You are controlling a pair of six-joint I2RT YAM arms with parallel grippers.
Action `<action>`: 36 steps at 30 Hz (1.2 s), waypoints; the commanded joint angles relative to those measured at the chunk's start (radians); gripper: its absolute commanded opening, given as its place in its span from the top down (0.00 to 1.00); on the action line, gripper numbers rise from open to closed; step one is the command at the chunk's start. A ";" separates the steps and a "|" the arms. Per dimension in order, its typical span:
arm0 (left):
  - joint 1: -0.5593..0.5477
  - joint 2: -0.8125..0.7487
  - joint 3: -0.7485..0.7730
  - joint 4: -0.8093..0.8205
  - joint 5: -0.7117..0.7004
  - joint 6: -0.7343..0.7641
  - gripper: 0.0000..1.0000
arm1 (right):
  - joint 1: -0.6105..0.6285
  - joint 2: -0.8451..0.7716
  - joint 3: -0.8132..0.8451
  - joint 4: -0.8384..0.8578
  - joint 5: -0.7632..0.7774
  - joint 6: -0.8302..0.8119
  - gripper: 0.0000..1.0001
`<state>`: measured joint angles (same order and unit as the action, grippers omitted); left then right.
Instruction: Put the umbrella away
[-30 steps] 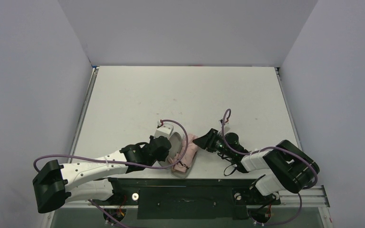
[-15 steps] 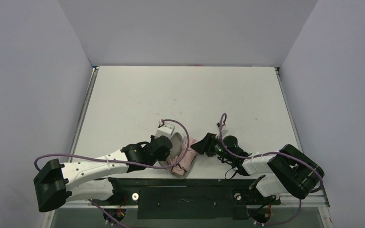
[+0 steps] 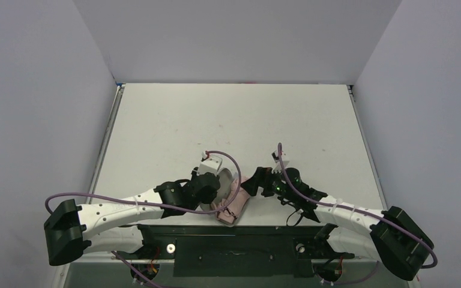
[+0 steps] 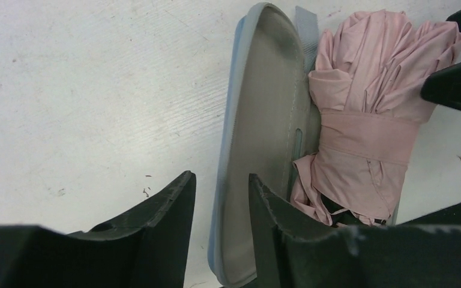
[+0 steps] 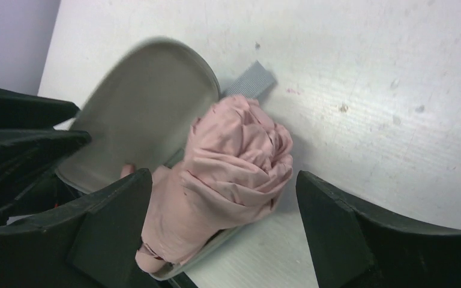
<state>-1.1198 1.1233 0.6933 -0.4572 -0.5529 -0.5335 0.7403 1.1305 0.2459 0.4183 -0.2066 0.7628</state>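
Setting: a white bench (image 3: 216,120) boxed in by plain pale walls (image 3: 234,36), with all the action down at 6 o'clock, close to the arm bases.
Umbrella: folded up and bound by its wrap strap (image 4: 366,135), the pink umbrella (image 4: 366,90) lies in the lower half of the light blue case (image 5: 216,246). Its bunched canopy end points toward 12 o'clock.
Lid: the case's lid (image 4: 264,150) is thrown open, lying at the umbrella's 9 o'clock with its grey lining showing. A grey tab (image 5: 251,80) pokes out at the 12 o'clock end.
Left end effector: the left end effector (image 4: 221,180) has its jaws a little apart, straddling the lid's outer rim. Bare bench shows between one finger and the rim, so nothing is pinched.
Right end effector: the right end effector (image 5: 222,175) is in from 3 o'clock with its jaws spread wide, one finger on each side of the canopy, gripping nothing.
Step in hand: by my read the umbrella is seated and both arms have let go, so what's left is the closing.
Next move: swing the lid over toward 3 o'clock. The right arm must clear out first, and the fabric bulging above the shell needs tucking down or the lid won't meet the rim.
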 commanded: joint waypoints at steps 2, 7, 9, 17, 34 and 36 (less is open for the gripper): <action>0.002 -0.036 0.072 -0.046 -0.075 0.003 0.58 | -0.004 -0.128 0.146 -0.235 0.108 -0.090 0.14; 0.122 -0.041 0.098 -0.113 -0.077 -0.014 0.51 | -0.023 -0.182 0.193 -0.359 0.190 -0.085 0.22; 0.197 -0.052 0.088 -0.105 -0.047 -0.016 0.52 | -0.027 -0.181 0.195 -0.392 0.244 -0.067 0.30; 0.345 0.003 0.026 -0.006 0.060 -0.018 0.60 | -0.027 -0.149 0.167 -0.470 0.346 0.000 0.58; 0.330 0.198 -0.053 0.474 0.364 0.120 0.66 | 0.030 0.081 0.127 -0.158 0.179 0.093 0.64; 0.310 0.180 -0.068 0.499 0.372 0.119 0.66 | 0.030 0.106 0.136 -0.123 0.152 0.087 0.64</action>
<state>-0.7807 1.3262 0.6140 -0.1032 -0.2451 -0.4469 0.7609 1.2049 0.3672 0.1448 0.0109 0.8394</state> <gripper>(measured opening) 0.345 0.364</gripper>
